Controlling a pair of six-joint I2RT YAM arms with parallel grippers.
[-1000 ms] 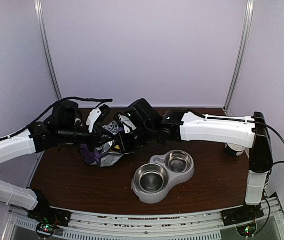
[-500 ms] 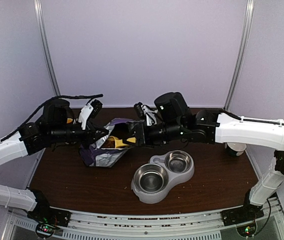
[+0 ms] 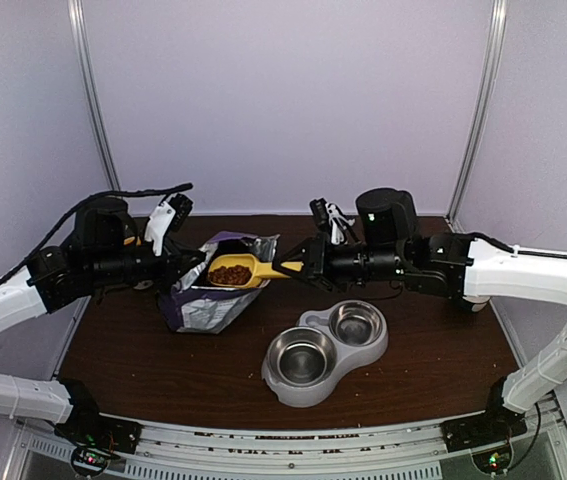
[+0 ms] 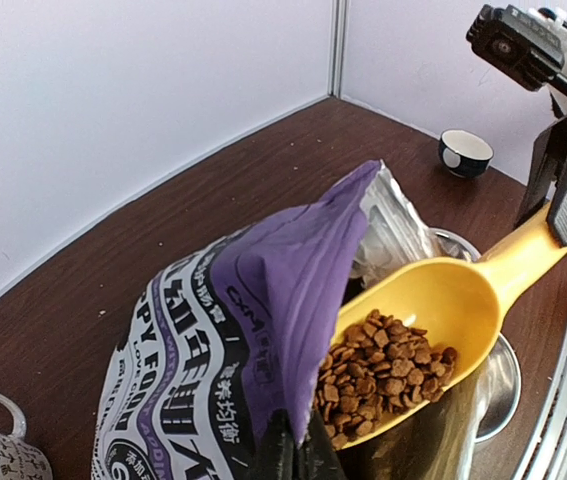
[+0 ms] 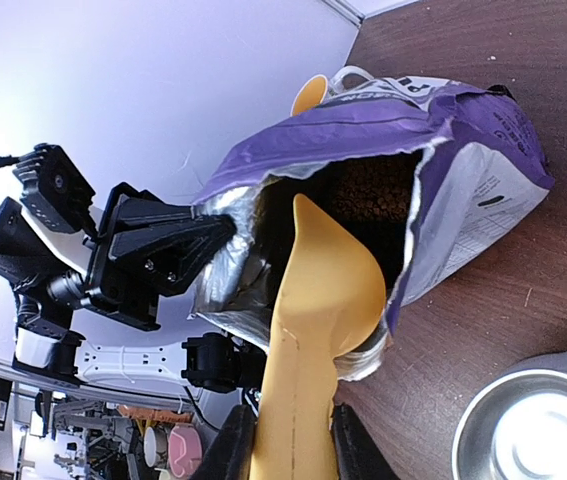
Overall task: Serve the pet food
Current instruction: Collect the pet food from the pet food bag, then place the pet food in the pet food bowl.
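The bag (image 3: 203, 305) stands left of centre on the tabletop (image 3: 163, 365), the left hand (image 3: 199, 260) pinching its left rim. The scoop (image 3: 248, 268), pet food (image 3: 229, 274) in it, hangs over the bag's mouth, handle running right into the right hand (image 3: 306, 264). The double bowl (image 3: 323, 350) lies nearer, rightward.

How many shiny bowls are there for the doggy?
2. Both sit in the grey dish: the near bowl on the left, the far bowl behind it to the right. I see no others.
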